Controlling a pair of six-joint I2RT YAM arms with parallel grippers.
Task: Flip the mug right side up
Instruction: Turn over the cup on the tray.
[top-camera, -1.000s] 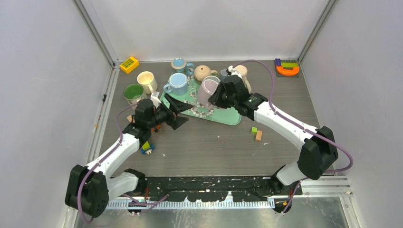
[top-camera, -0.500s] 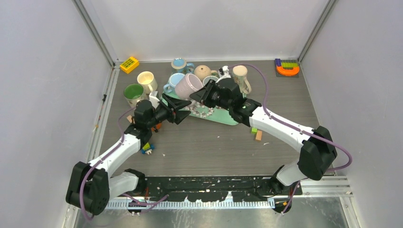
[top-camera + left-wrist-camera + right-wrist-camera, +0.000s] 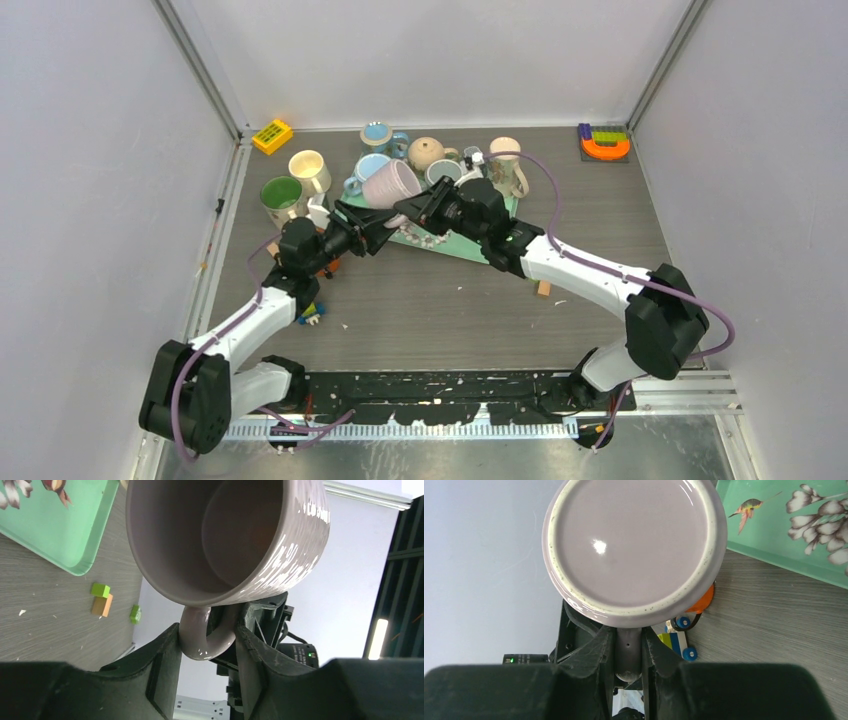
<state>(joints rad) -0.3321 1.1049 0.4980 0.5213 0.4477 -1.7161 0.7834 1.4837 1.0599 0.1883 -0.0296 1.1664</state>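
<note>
Jaws on both arms meet over the green tray's (image 3: 60, 535) left edge, where the lilac mug (image 3: 225, 535) hangs sideways in the air. Right gripper (image 3: 627, 645) clamps its handle (image 3: 197, 647); left gripper (image 3: 207, 630) is closing around that handle

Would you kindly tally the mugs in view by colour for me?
Mauve mug: 1
Blue mugs: 2
Green mug: 1
Cream mugs: 2
Grey mug: 1
Tan mug: 1
Total: 8
</note>
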